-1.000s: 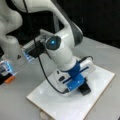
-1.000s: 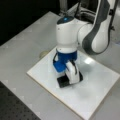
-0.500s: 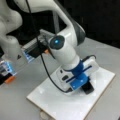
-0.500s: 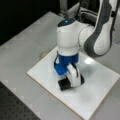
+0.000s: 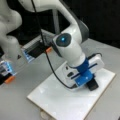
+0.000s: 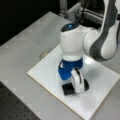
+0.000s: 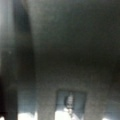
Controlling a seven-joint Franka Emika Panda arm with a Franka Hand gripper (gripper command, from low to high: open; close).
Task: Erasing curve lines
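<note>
The gripper (image 6: 71, 86) presses a black eraser (image 6: 68, 89) flat on the white board (image 5: 57, 100) — jaws clamped on it; no curve lines show.

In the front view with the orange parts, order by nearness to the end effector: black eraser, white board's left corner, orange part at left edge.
1. Black eraser: at the end effector.
2. White board left corner: lower left.
3. Orange part: far left.
</note>
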